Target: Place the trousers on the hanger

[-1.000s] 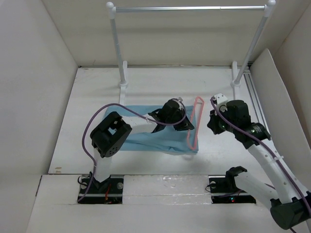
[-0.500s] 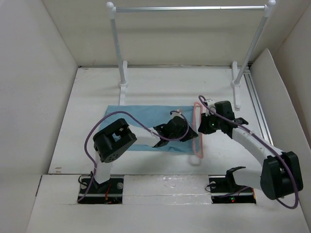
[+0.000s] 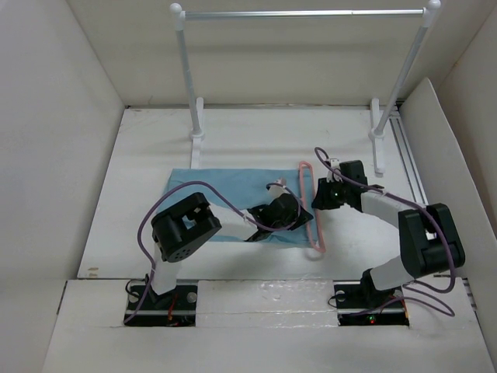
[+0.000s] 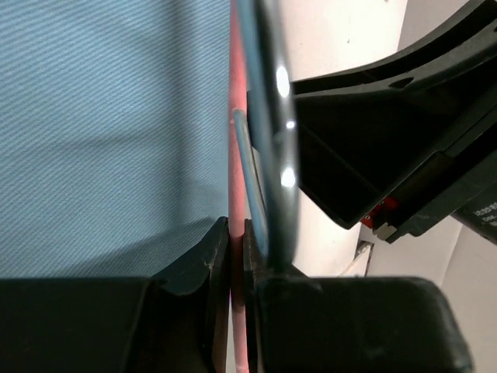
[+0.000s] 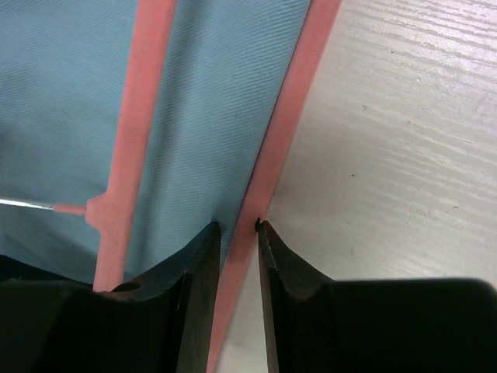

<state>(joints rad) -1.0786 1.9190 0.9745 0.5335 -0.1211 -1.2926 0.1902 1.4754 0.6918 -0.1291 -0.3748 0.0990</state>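
Pink hanger on blue trousers, left gripper pinching one of its bars, right gripper open at the other

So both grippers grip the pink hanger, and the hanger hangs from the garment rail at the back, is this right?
Not quite. Only the left gripper grips the pink hanger, and the hanger does not hang from the garment rail. The top external view shows it down on the table, across the end of the light-blue trousers nearest the right arm.
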